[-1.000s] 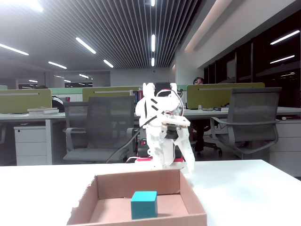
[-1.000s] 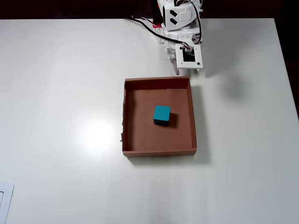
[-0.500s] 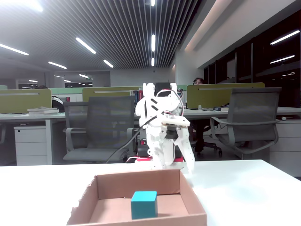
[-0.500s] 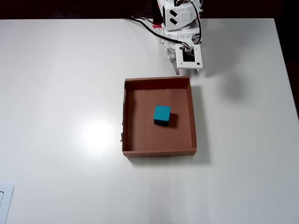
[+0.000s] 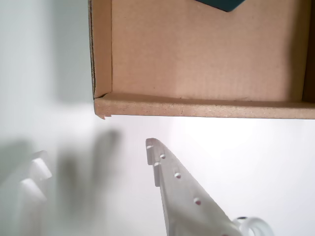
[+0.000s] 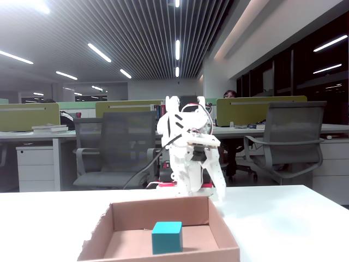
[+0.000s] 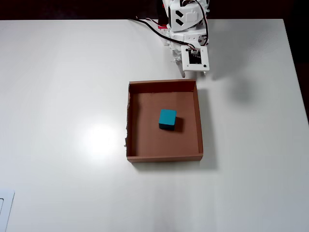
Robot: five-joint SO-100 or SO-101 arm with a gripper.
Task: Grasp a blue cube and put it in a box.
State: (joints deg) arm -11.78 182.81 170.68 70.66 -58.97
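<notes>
In the wrist view, the box [image 5: 197,59] fills the upper part of the picture, its near wall running across the middle and its brown floor bare except for a corner of the blue cube [image 5: 224,5] at the top edge. Below the wall, over the white table [image 5: 256,147], one white finger [image 5: 172,182] of the gripper [image 5: 93,160] is sharp and the other is a blur at the left; the jaws stand apart and hold nothing.

In the fixed view, the blue cube [image 6: 166,237] sits upright on the floor of the box [image 6: 223,232], near its middle. The white arm [image 6: 188,147] stands behind the box's far wall.

In the overhead view, the blue cube [image 7: 167,119] lies near the middle of the box [image 7: 145,140], clear of all four walls. The gripper [image 7: 186,73] hangs just outside the box's wall nearest the arm; the ragged wall is on the left.
</notes>
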